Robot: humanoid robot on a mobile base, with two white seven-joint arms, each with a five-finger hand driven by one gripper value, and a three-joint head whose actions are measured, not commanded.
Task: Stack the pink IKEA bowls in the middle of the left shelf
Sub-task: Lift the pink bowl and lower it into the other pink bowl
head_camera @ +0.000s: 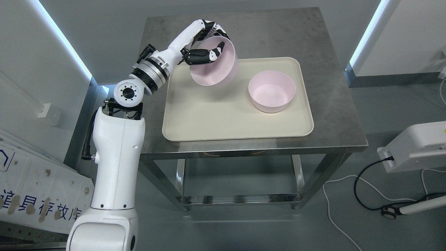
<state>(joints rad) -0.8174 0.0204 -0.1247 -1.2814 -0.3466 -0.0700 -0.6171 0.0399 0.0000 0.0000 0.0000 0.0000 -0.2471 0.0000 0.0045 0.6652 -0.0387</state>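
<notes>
My left hand [209, 43] grips a pink bowl [216, 69] by its rim, thumb inside and fingers over the outside. The bowl hangs tilted on its side above the back left part of the cream tray [195, 118], its opening facing me. A second pink bowl [271, 91] stands upright on the right half of the tray, apart from the held one. My left arm rises from the lower left of the head view. No right arm shows.
The tray lies on a steel table [334, 115] with a lower shelf [240, 198]. A white device [414, 146] with cables [362, 188] sits on the floor at the right. A white board with print [31, 195] leans at the lower left.
</notes>
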